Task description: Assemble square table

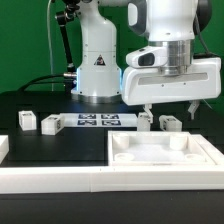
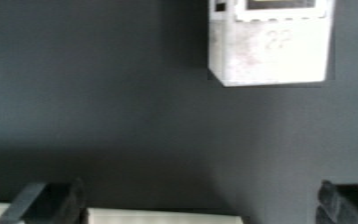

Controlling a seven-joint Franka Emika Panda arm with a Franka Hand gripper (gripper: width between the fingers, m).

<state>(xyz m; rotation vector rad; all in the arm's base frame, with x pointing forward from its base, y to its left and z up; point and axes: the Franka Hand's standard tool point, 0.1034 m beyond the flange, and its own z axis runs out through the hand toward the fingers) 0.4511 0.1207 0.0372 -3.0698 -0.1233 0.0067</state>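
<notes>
The white square slab (image 1: pixel 160 155) with its raised rim lies at the front right of the black table. Four short white legs lie behind it: two at the exterior view's left (image 1: pixel 27 120) (image 1: pixel 52 123) and two near the slab's far edge (image 1: pixel 147 120) (image 1: pixel 170 123). My gripper (image 1: pixel 168 108) hangs open and empty just above these two right legs. In the wrist view the gripper (image 2: pixel 197 205) is wide open, one white leg (image 2: pixel 265 40) with a tag lies on the black table ahead, and a white edge (image 2: pixel 140 215), likely the slab's rim, shows between the fingers.
The marker board (image 1: pixel 98 121) lies flat between the two pairs of legs. A long white border rail (image 1: pixel 60 180) runs along the front and up the left side. The robot's white base (image 1: pixel 98 65) stands behind the marker board.
</notes>
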